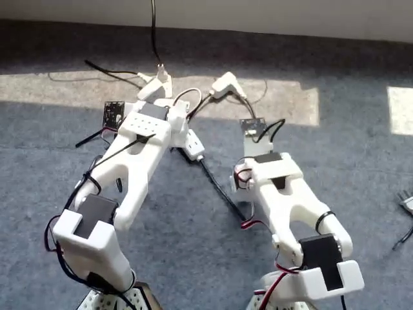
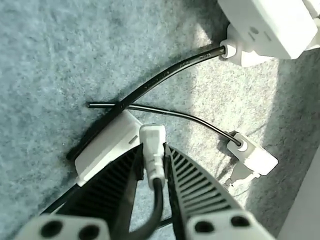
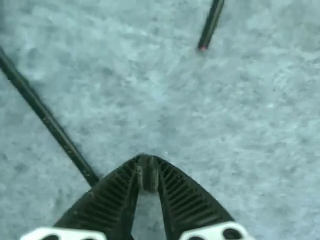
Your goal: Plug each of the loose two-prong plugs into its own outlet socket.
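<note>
Between the fingers of the left claw (image 2: 152, 156) a white plug (image 2: 152, 136) is clamped by its body, with its black lead trailing back along the fingers. Its nose is set against the end of a white outlet block (image 2: 102, 150) lying on the carpet (image 2: 50, 60). Whether the prongs are in the slots cannot be told, as the joint is hidden.

Step judged in hand: insertion of this plug.

A second plug (image 2: 252, 161) is seen loose just beyond, on its side with two prongs bare, on a thin black lead (image 2: 175, 114). Further off a second outlet (image 2: 272, 22) on a thick black cable (image 2: 165, 75) is noted, judged the likely home for the loose plug.

From above, all this is placed toward the far edge of the carpet, under the left arm (image 1: 139, 152). The right claw (image 3: 147, 172) is held closed on nothing, low over bare carpet, beside a black cable (image 3: 45, 120).

Next move, as judged: a straight push along the socket's axis until the plug is seated. The block is likely to slide unless braced. Release would follow, and the loose plug would then be taken up.
</note>
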Tool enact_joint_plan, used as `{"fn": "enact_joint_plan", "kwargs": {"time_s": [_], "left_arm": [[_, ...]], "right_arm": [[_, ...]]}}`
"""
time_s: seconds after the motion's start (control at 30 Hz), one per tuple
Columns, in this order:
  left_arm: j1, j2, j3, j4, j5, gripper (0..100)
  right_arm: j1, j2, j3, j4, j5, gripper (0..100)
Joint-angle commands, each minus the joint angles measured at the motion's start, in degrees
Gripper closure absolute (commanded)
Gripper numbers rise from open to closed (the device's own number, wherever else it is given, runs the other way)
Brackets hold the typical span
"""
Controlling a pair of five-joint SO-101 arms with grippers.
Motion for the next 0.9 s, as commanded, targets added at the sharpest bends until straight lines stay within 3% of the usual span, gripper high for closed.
{"fn": "enact_joint_plan", "kwargs": {"time_s": [0.0,0.17,0.4,0.63,0.77,0.87], "left_arm": [[0.1,-0.4,-0.1,-0.7,0.3,99],[-0.8,-1.2,-0.6,-0.6,0.3,99],[-7.8,-8.7,0.4,-0.6,0.4,99],[-6.9,-19.6,8.0,-0.9,0.6,99],[-4.5,-23.4,11.3,-1.1,0.6,99],[-3.1,-23.6,13.2,-4.3,0.6,99]], "right_arm": [[-5.8,-0.6,-0.9,2.0,0.7,99.1],[-13.2,-0.6,-0.9,2.3,0.7,99.1],[-20.9,-0.7,-1.7,2.1,0.7,99.1],[-27.3,-0.7,-3.7,2.0,0.7,99.1],[-28.6,-0.6,-4.5,2.1,0.7,99.1],[-24.6,-1.4,-4.7,2.3,0.7,99.1]]}}
